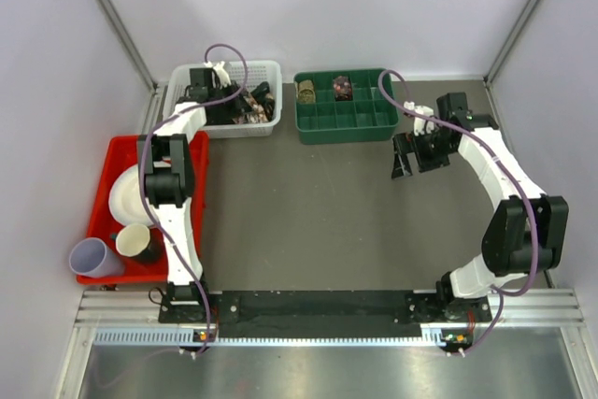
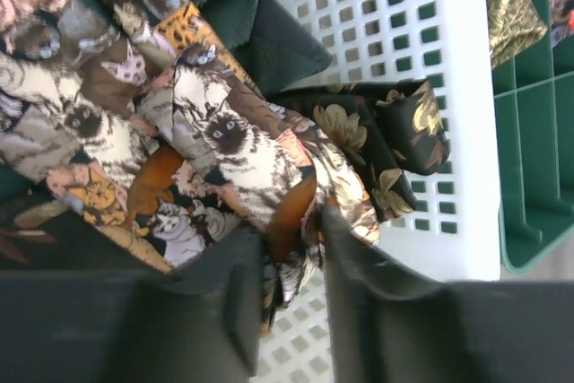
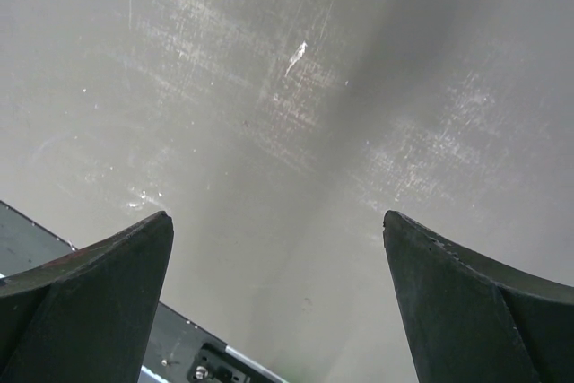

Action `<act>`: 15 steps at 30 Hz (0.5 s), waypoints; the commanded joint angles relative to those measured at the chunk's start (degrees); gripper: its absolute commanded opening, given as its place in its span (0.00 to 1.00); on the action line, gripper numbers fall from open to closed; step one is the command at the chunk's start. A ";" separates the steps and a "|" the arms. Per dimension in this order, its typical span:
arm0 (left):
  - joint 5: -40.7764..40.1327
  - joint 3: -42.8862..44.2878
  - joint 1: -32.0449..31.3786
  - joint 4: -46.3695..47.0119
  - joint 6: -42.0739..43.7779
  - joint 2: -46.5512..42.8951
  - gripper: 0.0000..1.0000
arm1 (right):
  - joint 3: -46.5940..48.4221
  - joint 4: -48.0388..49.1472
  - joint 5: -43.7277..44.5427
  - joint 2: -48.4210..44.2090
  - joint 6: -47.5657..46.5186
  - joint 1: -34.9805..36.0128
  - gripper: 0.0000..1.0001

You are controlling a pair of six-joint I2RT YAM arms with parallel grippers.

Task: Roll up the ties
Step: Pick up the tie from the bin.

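Several ties point(image 1: 245, 105) lie in a heap in the white basket point(image 2: 404, 15), at the upper left of the top view. One is a cat tie point(image 2: 224, 132) with many cat faces on it. Next to it are a black tie with gold leaves point(image 2: 395, 132) and a dark green tie point(image 2: 260, 33). The left gripper point(image 2: 291, 230) is down in the basket, and its jaws pinch a fold of the cat tie. In the back row of the green tray point(image 1: 346, 133), upper middle, sit a gold roll point(image 1: 306, 91) and a red roll point(image 1: 342, 88). The right gripper point(image 3: 276, 221) hangs over the grey table point(image 3: 269, 87), jaws wide apart, holding nothing
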 commanded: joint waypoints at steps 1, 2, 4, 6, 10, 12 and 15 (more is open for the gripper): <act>1.60 3.64 0.32 3.70 -0.07 -0.81 0.09 | 3.53 -1.58 0.24 -0.14 -0.60 -0.25 0.99; 1.51 3.90 0.41 3.79 0.02 -1.68 0.02 | 3.62 -2.02 0.24 -0.23 -0.78 -0.25 0.99; 1.42 4.34 0.32 3.96 0.28 -2.56 0.00 | 3.80 -2.29 0.59 -0.40 -0.95 -0.25 0.99; 1.34 4.70 0.32 3.96 0.81 -4.23 0.00 | 3.89 -2.64 1.03 -0.67 -1.57 -0.34 0.99; 1.07 5.05 0.32 3.96 2.48 -7.31 0.00 | 4.15 -3.26 1.38 -0.76 -2.19 -0.43 0.99; 0.90 5.31 0.32 3.88 3.71 -9.07 0.00 | 4.41 -3.34 1.03 -0.76 -2.10 -0.52 0.99; 0.55 5.66 0.32 3.87 5.82 -11.35 0.00 | 4.85 -3.34 0.68 -0.58 -1.75 -0.52 0.99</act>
